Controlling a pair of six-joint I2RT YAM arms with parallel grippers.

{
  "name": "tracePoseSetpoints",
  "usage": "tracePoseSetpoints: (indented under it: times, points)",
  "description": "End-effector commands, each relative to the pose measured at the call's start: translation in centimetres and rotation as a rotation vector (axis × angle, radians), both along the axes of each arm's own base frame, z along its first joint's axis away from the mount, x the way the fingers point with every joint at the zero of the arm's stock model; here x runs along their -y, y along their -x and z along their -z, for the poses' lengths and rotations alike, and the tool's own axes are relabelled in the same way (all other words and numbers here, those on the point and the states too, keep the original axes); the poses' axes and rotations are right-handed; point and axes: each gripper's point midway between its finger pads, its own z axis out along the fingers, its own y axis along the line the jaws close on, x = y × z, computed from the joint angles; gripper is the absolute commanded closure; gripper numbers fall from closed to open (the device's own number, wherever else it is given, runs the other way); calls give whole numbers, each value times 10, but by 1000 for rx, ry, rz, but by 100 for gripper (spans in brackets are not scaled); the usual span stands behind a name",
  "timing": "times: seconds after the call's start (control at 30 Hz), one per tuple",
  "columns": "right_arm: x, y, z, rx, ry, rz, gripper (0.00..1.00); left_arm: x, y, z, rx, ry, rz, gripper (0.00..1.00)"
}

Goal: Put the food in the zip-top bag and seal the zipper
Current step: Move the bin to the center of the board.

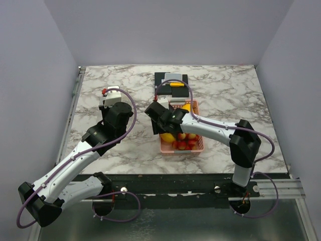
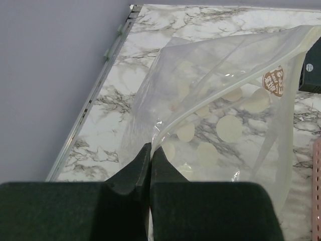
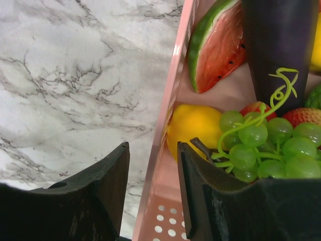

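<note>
Food (image 1: 183,143) sits in one pink perforated basket (image 1: 183,150); we count one watermelon wedge (image 3: 215,45), one grape bunch (image 3: 261,145), two yellow fruits (image 3: 193,125) and one dark aubergine (image 3: 281,45). Only the right wrist view shows us these close, with the right gripper (image 3: 153,150) spread, one finger either side of the basket's wall. Only the left wrist view shows us the one bag (image 2: 225,100), clear, crinkled, dotted white, over the marble table (image 2: 150,40) left of the basket, its edge pinched by the closed fingers of the left gripper (image 2: 150,150). From above we see one black-based yellow-and-grey item (image 1: 171,83) beyond the basket.
</note>
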Motion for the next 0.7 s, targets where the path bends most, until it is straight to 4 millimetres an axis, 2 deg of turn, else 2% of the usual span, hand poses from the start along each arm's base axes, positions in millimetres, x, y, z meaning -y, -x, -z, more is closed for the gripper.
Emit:
tracePoseSetpoints:
  times: [0.0,0.23,0.37,0.53,0.67]
  points:
    - [-6,-15,5,41,20,60,53,3,-2,2,1,14,15,100]
    - [-2,-23,19,54,87,84,63,4,-3,3,-3,13,17,100]
    - [2,-25,24,62,120,92,75,5,-4,4,-5,13,17,100]
    - [9,-26,26,72,145,105,96,6,-4,5,-10,10,20,100]
    - [21,-27,26,80,156,126,99,6,-4,6,-12,9,22,100]
